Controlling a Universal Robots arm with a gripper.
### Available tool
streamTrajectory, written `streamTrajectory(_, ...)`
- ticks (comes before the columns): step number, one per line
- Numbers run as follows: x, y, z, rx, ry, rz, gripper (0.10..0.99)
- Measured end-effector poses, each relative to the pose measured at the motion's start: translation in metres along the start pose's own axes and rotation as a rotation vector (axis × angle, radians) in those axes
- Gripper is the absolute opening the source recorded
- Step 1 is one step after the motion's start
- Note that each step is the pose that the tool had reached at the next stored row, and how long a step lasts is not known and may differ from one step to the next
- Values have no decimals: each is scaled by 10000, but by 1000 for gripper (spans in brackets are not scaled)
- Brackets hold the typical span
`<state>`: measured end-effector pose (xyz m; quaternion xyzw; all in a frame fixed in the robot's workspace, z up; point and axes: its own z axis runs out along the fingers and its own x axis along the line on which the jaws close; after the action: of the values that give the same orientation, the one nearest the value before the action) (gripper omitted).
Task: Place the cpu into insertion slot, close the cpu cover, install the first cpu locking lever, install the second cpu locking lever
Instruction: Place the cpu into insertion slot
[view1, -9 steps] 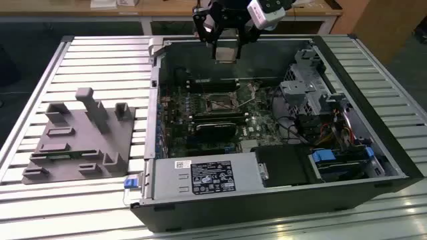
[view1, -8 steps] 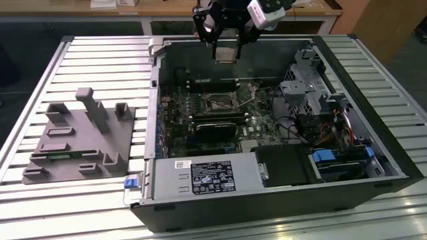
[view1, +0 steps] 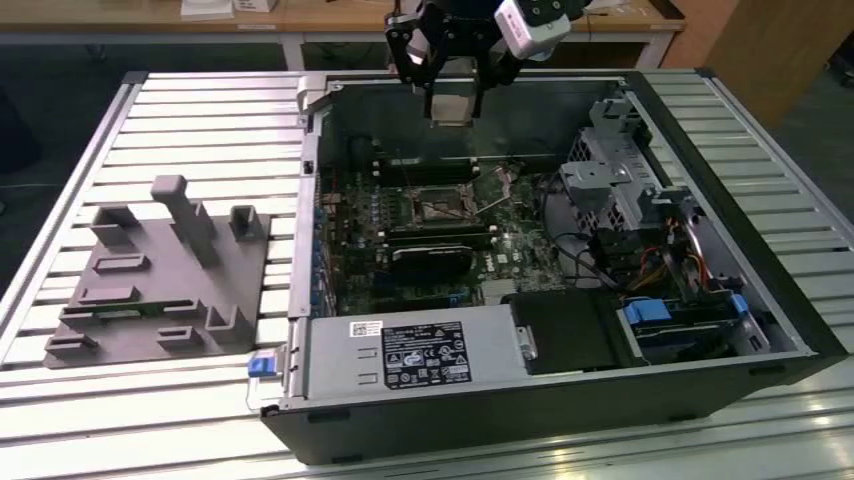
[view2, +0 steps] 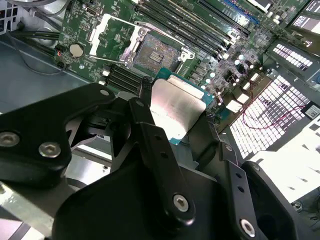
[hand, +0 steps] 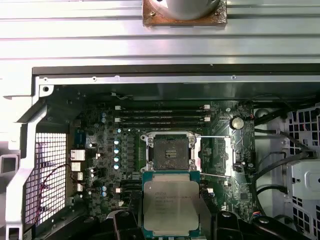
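My gripper (view1: 451, 98) hangs over the motherboard in the open computer case, shut on the cpu (view1: 451, 108). The cpu (hand: 171, 202) is a square chip with a pale metal face and a green rim, held by its edges between the black fingers (view2: 145, 107) in both wrist views. It is well above the motherboard and touches nothing. The insertion slot (hand: 171, 152) lies bare on the green board, its dark centre showing (view2: 157, 55). The cpu cover (hand: 215, 152) is swung open beside the slot, with the thin wire levers released along it.
The case's metal walls (view1: 310, 200) ring the board. Memory sticks (hand: 162, 114) sit close to the slot; a drive cage (view1: 627, 170) and cables are on the exterior view's right, a power supply (view1: 427, 355) in front. A grey fixture (view1: 154, 275) stands on the slatted table.
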<state>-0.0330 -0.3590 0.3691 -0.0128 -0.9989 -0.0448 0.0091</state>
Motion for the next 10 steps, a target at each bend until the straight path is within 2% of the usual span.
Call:
streamTrajectory(5, 0, 0, 3, 0, 0, 0, 537)
streamTrajectory(7, 0, -3, 30, 0, -18, -2, 537)
streamTrajectory(8, -2, -19, 215, -2, -97, -9, 537)
streamTrajectory(10, -2, -20, 230, 159, -103, -6, 537)
